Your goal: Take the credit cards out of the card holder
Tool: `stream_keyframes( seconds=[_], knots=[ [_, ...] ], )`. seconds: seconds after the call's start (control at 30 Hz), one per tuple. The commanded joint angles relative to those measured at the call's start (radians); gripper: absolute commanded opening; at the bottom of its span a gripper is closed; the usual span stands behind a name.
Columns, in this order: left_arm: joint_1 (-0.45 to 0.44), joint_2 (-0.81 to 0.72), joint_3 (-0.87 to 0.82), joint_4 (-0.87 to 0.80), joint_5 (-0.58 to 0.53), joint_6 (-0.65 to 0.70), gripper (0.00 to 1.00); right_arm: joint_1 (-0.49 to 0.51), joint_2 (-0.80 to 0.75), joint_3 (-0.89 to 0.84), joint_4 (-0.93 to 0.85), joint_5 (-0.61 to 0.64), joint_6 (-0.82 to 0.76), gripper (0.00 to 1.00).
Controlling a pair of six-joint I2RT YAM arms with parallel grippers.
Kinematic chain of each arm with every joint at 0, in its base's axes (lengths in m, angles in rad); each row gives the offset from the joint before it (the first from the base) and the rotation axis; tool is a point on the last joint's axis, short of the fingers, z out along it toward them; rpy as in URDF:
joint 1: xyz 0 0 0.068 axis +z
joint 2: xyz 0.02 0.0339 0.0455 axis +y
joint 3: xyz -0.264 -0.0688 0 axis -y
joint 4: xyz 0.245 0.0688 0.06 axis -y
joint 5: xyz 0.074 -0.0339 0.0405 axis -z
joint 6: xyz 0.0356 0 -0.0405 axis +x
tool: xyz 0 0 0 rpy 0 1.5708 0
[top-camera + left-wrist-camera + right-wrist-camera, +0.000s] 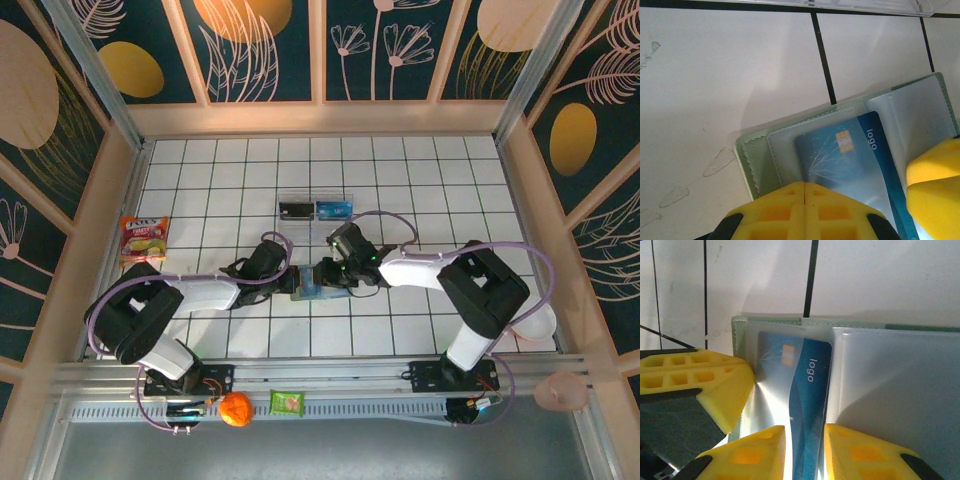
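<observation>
The card holder [309,290] lies open on the white tiles between both grippers, grey-green at its rim [747,155] with clear pocket sleeves [890,385]. A bright blue credit card [850,155] marked "logo" sits in the left pocket, its right strip out of the sleeve [812,405]. My left gripper [805,190] is shut, its joined yellow tips resting on the holder's left part [290,281]. My right gripper [805,445] is open, a finger on each side of the card's exposed strip, low over the holder [332,274].
A clear plastic tray [315,208] behind the holder holds a black card and a blue card. A snack packet [142,238] lies far left. A white cup [535,325] stands right. An orange [236,409] and a green packet [287,402] sit on the front rail.
</observation>
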Motion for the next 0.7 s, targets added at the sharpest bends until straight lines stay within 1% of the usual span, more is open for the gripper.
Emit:
stream_keyframes(
  seconds=[0.0,0.2,0.33,0.5,0.6,0.67],
  knots=[
    [-0.001,0.012,-0.029,-0.038,-0.01,0.004,0.0,-0.006,0.027,-0.01,0.006,-0.019,0.022,0.27],
    [-0.001,0.019,-0.032,-0.025,0.006,0.005,0.0,-0.01,0.046,-0.013,0.042,-0.07,0.037,0.27],
    [-0.001,0.023,-0.034,-0.014,0.018,0.002,0.0,-0.012,0.056,-0.014,0.052,-0.08,0.042,0.24],
    [-0.002,0.019,-0.034,-0.017,0.014,0.003,0.0,-0.021,0.06,-0.028,0.062,-0.078,0.049,0.13],
    [-0.002,0.014,-0.033,-0.023,0.006,0.003,0.0,-0.025,0.045,-0.045,0.073,-0.065,0.057,0.01],
    [-0.001,0.008,-0.032,-0.026,0.001,0.005,0.0,-0.024,0.023,-0.057,0.074,-0.049,0.059,0.0]
  ],
)
